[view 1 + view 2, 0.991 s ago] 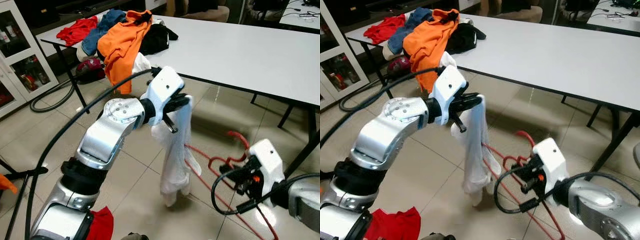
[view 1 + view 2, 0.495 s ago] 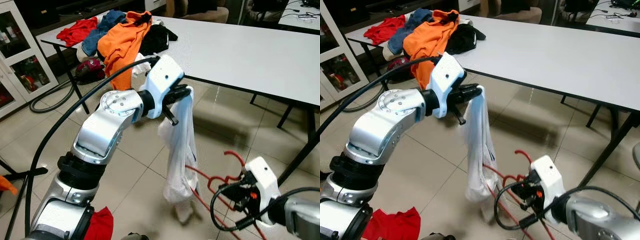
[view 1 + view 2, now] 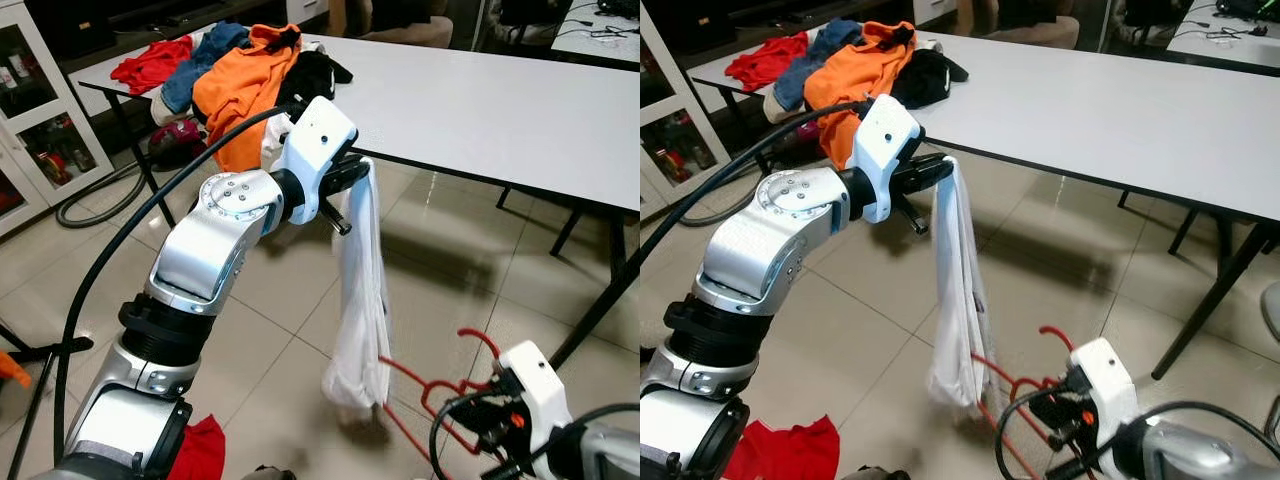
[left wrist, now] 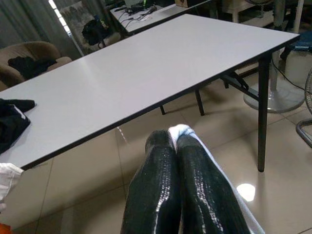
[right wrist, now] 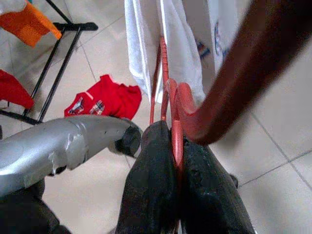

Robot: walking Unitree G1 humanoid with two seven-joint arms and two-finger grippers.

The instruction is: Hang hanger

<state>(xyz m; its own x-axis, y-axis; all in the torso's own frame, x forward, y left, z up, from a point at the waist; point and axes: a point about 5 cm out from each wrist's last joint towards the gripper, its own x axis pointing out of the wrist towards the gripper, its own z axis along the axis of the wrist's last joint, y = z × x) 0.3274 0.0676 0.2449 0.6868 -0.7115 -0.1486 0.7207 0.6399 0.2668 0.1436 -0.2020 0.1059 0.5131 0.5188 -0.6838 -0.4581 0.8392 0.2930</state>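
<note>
Left pincer (image 3: 352, 176) clamped on white garment (image 3: 360, 300), raised beside tabletop (image 3: 500, 100). Right pincer (image 5: 176, 161) clamped on red hanger (image 3: 1025, 385), low, near garment hem above floor. Good practice: keep garment taut, guide hanger arm into opening, avoid snagging.

White table (image 3: 520, 100), tiled floor (image 3: 80, 270).

— What are you seeing of the body?
— I'm looking at silver arms, white wrist housings, glossy black fingers (image 4: 161, 195), and a black cable (image 3: 120, 260) looping along my left arm (image 3: 215, 250).
</note>
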